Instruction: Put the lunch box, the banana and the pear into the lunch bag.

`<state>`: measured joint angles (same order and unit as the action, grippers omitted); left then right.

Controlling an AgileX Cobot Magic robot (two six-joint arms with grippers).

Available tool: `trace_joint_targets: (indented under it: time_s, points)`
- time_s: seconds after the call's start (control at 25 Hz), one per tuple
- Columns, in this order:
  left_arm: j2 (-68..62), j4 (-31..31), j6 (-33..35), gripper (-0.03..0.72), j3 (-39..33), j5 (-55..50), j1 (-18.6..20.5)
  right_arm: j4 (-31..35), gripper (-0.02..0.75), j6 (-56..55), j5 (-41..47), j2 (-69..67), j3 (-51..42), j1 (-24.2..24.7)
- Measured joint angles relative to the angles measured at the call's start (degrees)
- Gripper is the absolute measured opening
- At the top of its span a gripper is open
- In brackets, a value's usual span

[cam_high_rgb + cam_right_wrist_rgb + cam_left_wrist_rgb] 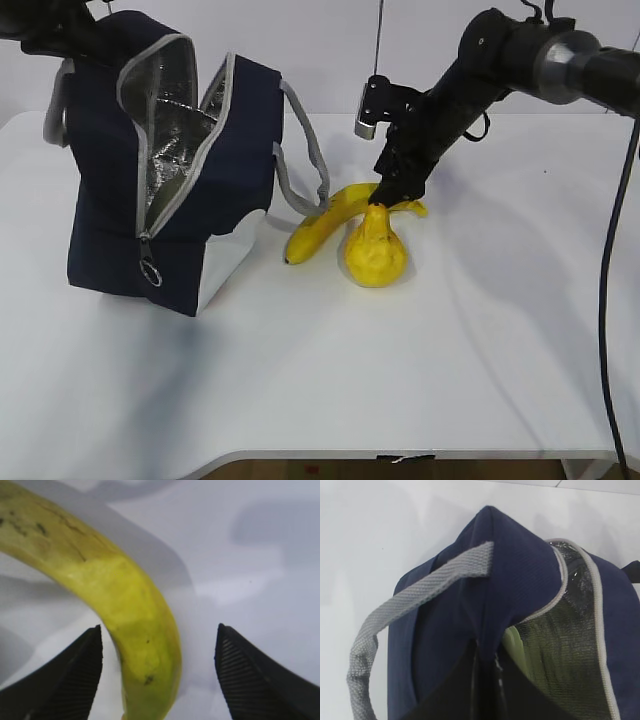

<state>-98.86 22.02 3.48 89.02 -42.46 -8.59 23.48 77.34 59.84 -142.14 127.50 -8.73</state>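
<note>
White counter (330, 380) filled most of the exterior frame, plain pale wall behind, a thin vertical rod (379, 35) at upper centre and a black cable (607, 300) down the right edge. Lunch bag (170, 170) stood upright at left of frame, zipper open, silver lining showing, grey strap (305, 150) hanging toward centre. Left claw (487, 680) was closed, pinching the bag's navy top edge; in the left wrist view a pale green lunch box (512, 642) lid showed inside the bag. Banana (325, 225) lay on the counter at centre, just right of the bag, pear (375, 250) upright in front of it. Right claw (385, 195) was open, straddling the banana's right end, fingers (75, 680) either side, not gripping.
</note>
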Motion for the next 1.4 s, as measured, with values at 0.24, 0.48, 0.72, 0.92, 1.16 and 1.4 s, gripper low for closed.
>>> trace_joint_targets:
  time_s: [0.24, 0.48, 0.72, 0.92, 1.16, 1.4]
  points:
    - [0.0, 0.0, 0.0, -0.006, 0.0, 0.1, 0.0, 1.6, 0.553, 1.0, -1.0, -0.9, 0.0, 0.0]
    - [0.0, 0.0, 0.0, -0.006, 0.0, 0.1, 0.0, 1.8, 0.508, 1.2, -1.0, -1.4, 0.0, 0.0]
    - [0.0, 0.0, 0.0, -0.006, 0.0, 0.5, 0.0, 1.8, 0.339, 1.3, -0.2, -1.5, 0.0, 0.0]
    - [0.0, 0.0, 0.0, -0.006, 0.0, 0.5, 0.0, 2.0, 0.312, 1.3, 0.1, -1.6, 0.0, 0.0]
    - [0.0, 0.0, 0.0, -0.006, 0.0, 0.5, 0.0, 2.1, 0.310, 1.3, 0.4, -1.6, 0.0, 0.0]
    - [0.0, 0.1, 0.0, -0.006, 0.0, 0.5, 0.0, 2.1, 0.309, 1.3, 3.4, -1.9, 1.9, 1.0]
